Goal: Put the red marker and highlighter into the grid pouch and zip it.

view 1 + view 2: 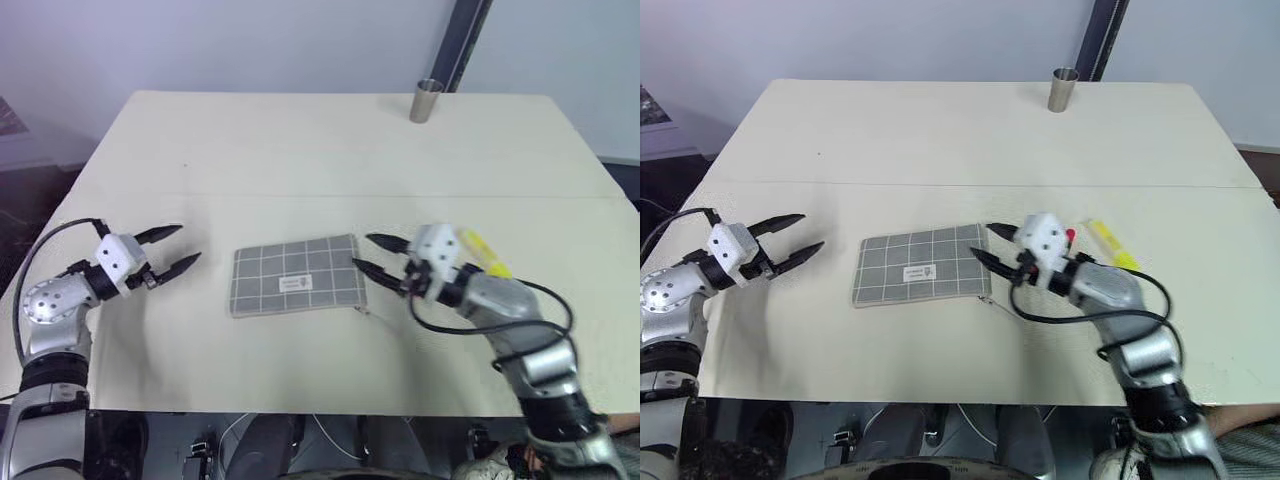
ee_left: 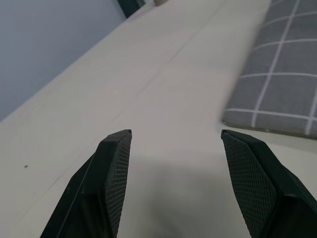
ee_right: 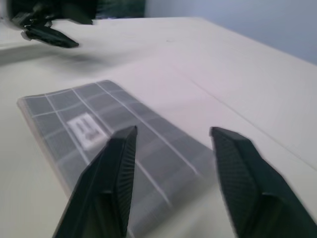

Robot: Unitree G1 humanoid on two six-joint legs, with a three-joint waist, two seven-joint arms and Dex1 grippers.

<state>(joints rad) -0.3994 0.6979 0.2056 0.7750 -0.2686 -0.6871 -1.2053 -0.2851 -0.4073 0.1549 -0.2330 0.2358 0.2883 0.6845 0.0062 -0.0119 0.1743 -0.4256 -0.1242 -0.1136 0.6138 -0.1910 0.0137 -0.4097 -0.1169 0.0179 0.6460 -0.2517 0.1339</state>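
Basically nothing's done yet. Taking the grid pouch [image 1: 297, 277] as landmark, left to right:

Left gripper [image 1: 172, 249] hangs well to the left of the pouch, apart from it, fingers spread wide w/ nothing btwn them; the left wrist view shows bare tabletop in the gap and just the pouch's edge off to one side.

Pouch lies flat on the table [image 1: 300, 150], white label up. Can't tell whether the zip is open or shut. A pale pull cord [image 1: 997, 301] trails at the corner nearest the right gripper.

Right gripper [image 1: 369, 253] is at the pouch's right edge, fingertips over or just at that end, jaws partly apart, empty. It isn't touching the fabric.

Right of the pouch, past the right gripper's wrist: the highlighter [image 1: 1110, 243] lies on the table, and a bit of the red marker [image 1: 1070, 236] pokes out beside it, mostly hidden by the gripper body. Both are outside the pouch.

Far behind the pouch, a metal cup [image 1: 427, 100] stands near the table's back edge, not involved.

Left to do, by my read: open or hold the pouch, pick up the marker, then the highlighter, insert both, zip.
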